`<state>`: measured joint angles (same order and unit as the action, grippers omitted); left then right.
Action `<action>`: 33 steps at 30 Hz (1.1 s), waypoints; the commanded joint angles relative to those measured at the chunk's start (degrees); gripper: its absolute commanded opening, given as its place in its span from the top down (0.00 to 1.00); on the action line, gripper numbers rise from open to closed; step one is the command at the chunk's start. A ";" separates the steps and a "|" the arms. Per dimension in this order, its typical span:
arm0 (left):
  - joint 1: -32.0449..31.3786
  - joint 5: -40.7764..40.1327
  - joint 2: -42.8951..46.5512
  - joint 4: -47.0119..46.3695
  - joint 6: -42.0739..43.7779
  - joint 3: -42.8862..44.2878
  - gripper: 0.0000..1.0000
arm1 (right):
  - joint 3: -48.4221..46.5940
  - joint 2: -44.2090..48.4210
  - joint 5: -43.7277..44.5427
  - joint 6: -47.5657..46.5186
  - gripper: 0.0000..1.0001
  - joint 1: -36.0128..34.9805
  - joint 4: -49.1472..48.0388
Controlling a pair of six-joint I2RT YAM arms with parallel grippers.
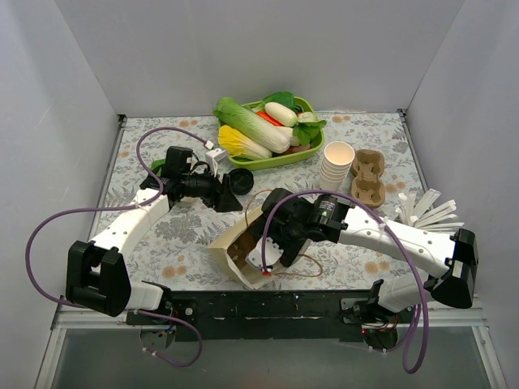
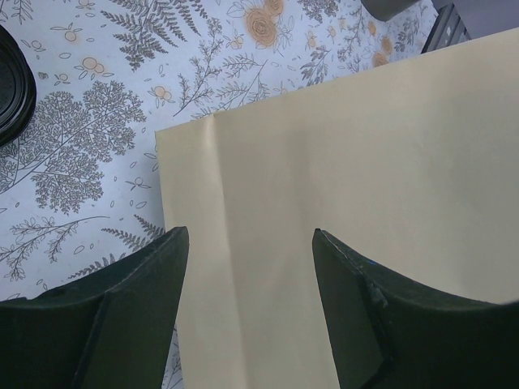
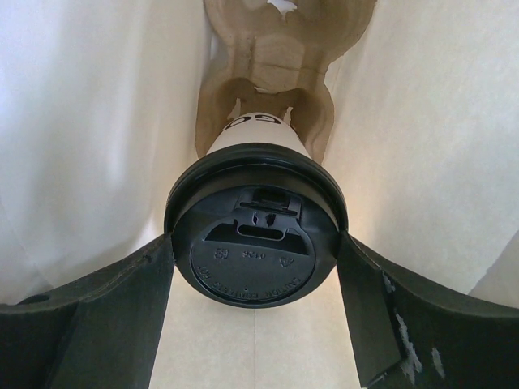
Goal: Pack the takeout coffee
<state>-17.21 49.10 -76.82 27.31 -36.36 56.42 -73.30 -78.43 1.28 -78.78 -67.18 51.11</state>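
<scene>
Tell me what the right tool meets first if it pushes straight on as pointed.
The right tool, clamped on the takeout coffee, points into the paper bag. First in line is the brown pulp carrier; the cup's base may be touching it, depth unclear.

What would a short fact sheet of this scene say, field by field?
grip: right hand closed on the takeout coffee at its black lid
place: inside the paper bag, a cup carrier beyond the cup
other arm: left hand open over the bag's outer side
nearby: stack of paper cups, tray of vegetables
</scene>
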 commanded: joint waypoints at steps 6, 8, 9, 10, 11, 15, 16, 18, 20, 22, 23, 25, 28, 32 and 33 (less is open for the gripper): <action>0.25 1.88 1.14 0.73 1.20 2.20 0.38 | 0.78 0.12 -3.21 -2.51 0.99 0.91 -3.21; 0.25 1.79 1.32 1.43 1.38 2.55 0.38 | 0.88 -0.31 -2.95 -2.34 0.99 1.26 -4.00; 0.25 1.44 1.49 1.60 1.64 2.55 0.38 | 0.61 -0.75 -2.77 -2.25 0.99 1.35 -4.09; 0.25 1.17 1.41 1.78 1.73 2.72 0.38 | 0.44 -1.02 -2.77 -2.25 0.99 1.52 -3.92; 0.25 0.91 1.49 1.96 1.90 2.90 0.38 | 0.35 -1.11 -2.86 -2.34 0.99 1.61 -4.09; 0.25 -0.06 1.32 2.66 1.91 3.43 0.38 | 0.44 -1.46 -3.74 -3.22 0.99 2.05 -4.79; 0.25 -0.15 1.23 2.83 1.73 3.52 0.38 | 0.17 -1.63 -4.09 -3.74 0.99 2.22 -4.62; 0.25 -0.32 1.23 3.19 1.73 3.60 0.38 | -0.26 -2.42 -4.79 -4.36 0.99 2.49 -4.00; 0.34 -0.93 1.23 3.63 1.99 3.78 0.38 | -0.62 -3.12 -5.06 -5.23 0.99 2.67 -3.92; 0.51 -1.81 1.23 4.15 1.91 4.39 0.38 | -1.14 -3.74 -5.32 -5.59 0.99 3.02 -3.65; 0.60 -1.90 1.23 4.50 1.91 4.74 0.38 | -1.41 -4.27 -5.41 -5.94 0.99 3.10 -3.30; 1.30 -2.34 1.14 5.12 1.64 5.80 0.38 | -1.93 -5.06 -5.67 -6.21 0.99 3.28 -1.99; 1.83 -2.96 1.05 6.00 1.90 6.59 0.38 | -2.73 -6.29 -4.97 -6.03 0.99 3.54 -1.98; 1.83 -3.31 1.58 6.18 1.91 6.33 0.38 | -3.34 -7.43 -3.83 -5.59 0.99 3.63 -2.07; 1.83 -3.14 1.58 6.09 1.91 6.24 0.38 | -3.34 -7.44 -3.57 -5.50 0.99 3.72 -2.24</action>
<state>-15.55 46.28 -76.82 32.32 -35.29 61.17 -74.48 -85.25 -3.14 -84.03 -63.83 47.94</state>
